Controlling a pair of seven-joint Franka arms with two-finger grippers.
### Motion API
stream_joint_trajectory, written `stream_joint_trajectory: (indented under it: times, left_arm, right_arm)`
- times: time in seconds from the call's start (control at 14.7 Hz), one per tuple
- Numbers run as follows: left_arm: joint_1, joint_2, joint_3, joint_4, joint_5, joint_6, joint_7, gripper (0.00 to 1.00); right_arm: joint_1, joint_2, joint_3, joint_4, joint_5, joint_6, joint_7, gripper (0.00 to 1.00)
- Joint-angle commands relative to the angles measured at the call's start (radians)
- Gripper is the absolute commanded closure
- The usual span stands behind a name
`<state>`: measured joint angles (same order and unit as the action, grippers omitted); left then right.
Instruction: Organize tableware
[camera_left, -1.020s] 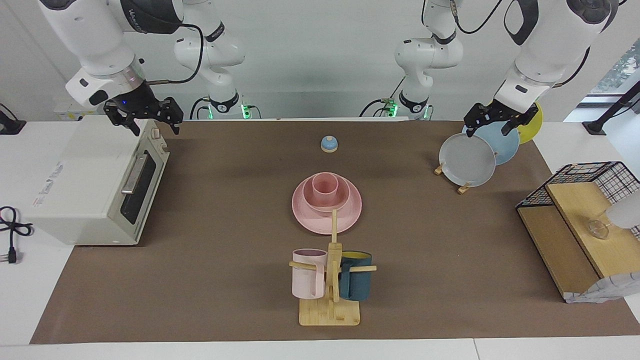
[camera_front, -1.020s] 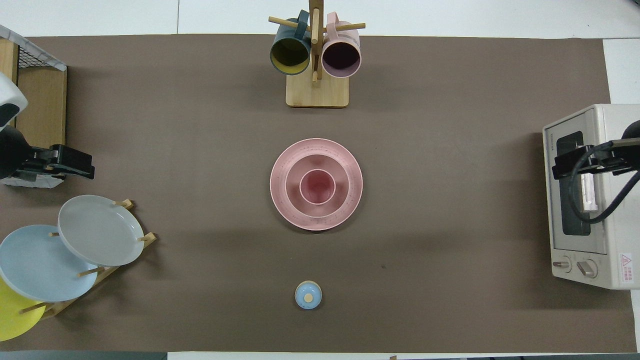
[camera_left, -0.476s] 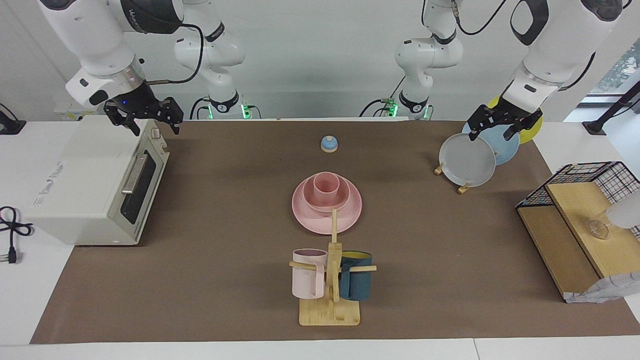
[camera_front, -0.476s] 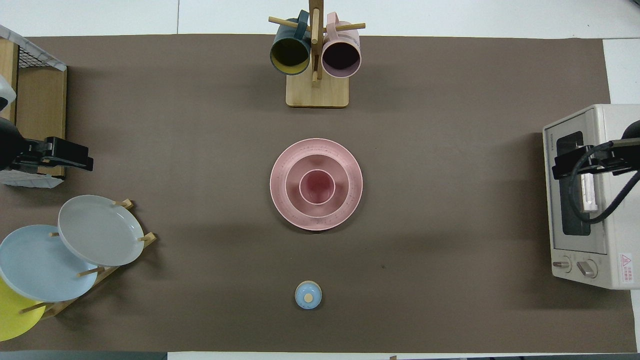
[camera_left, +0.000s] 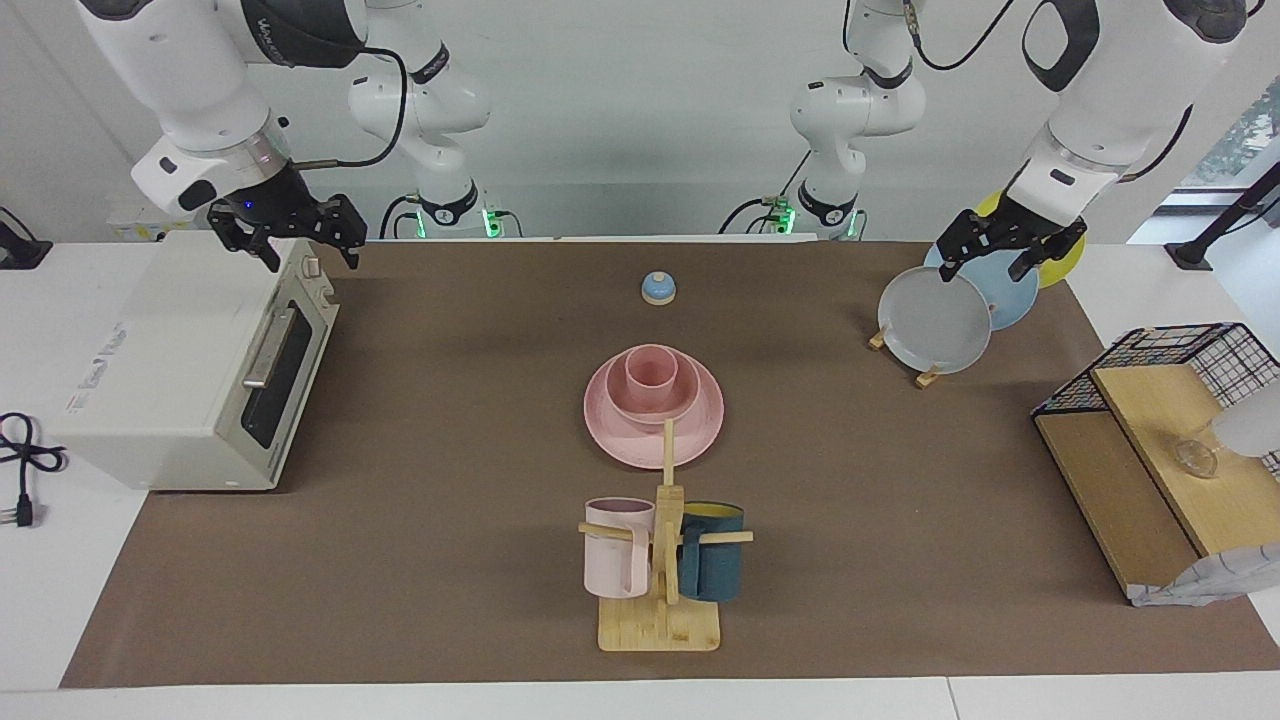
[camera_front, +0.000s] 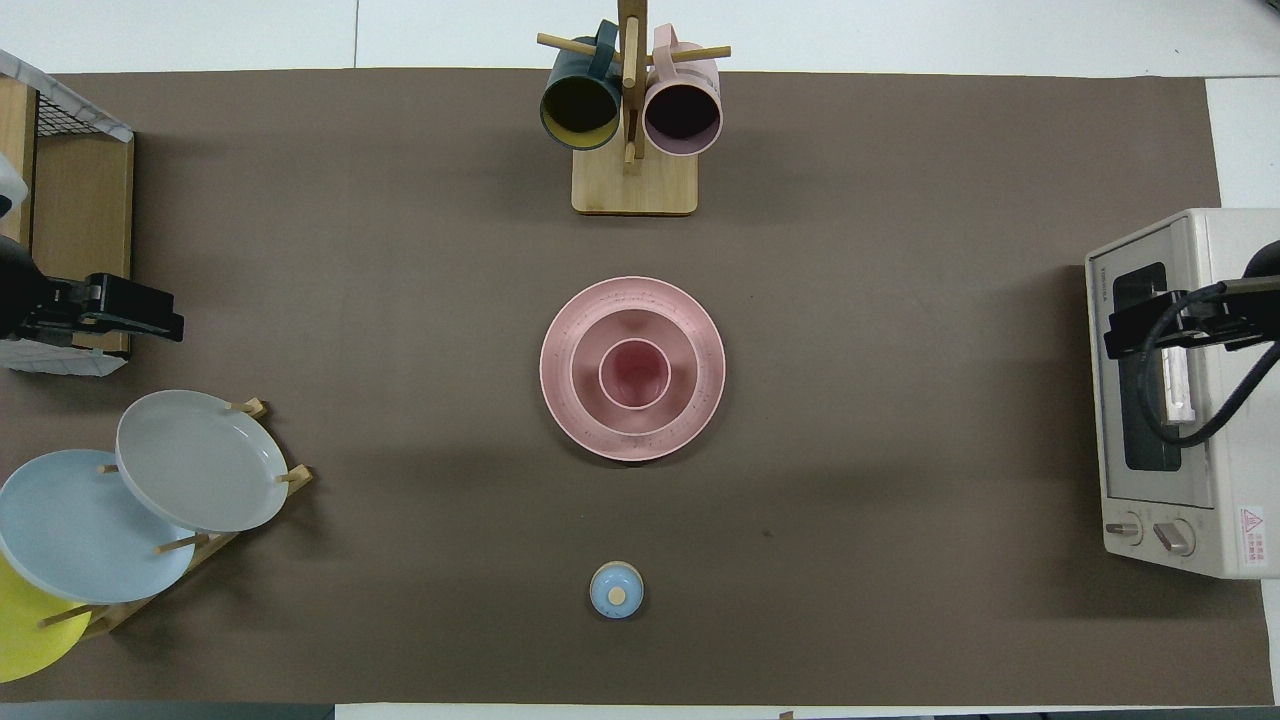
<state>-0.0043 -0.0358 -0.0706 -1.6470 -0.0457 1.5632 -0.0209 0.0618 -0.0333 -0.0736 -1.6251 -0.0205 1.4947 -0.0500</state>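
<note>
Since a second ago my left gripper (camera_left: 1010, 250) has stayed over the plate rack, fingers spread and empty, while my right gripper (camera_left: 290, 235) waits open over the toaster oven (camera_left: 190, 360); cup (camera_left: 650, 375), bowl (camera_left: 690, 395) and plate (camera_left: 615, 435) sit nested mid-table, so I should retreat high.

Matte pink plate (camera_left: 654, 440), bowl (camera_left: 655, 405), cup (camera_left: 650, 378) — seemingly speckled — beside a pale wooden mug rack (camera_left: 660, 610).

stacked set at mid-table
cup (camera_left: 651, 377) in bowl (camera_left: 653, 404) on plate (camera_left: 654, 428); mug rack (camera_left: 660, 560) farther from the robots, bell (camera_left: 658, 288) nearer.
</note>
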Motion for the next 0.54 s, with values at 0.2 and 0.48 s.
stream_joint_trajectory:
  times: [0.2,0.48]
  left_arm:
    - [0.007,-0.012,-0.012,-0.01,0.038,-0.002,0.022,0.0]
    - [0.007,-0.013,-0.012,-0.011,0.04,-0.003,0.042,0.0]
  right_arm:
    - [-0.004,-0.005,0.002,0.001,0.011,-0.002,-0.025,0.0]
    - [-0.004,-0.008,0.002,-0.001,0.01,-0.019,-0.024,0.0]
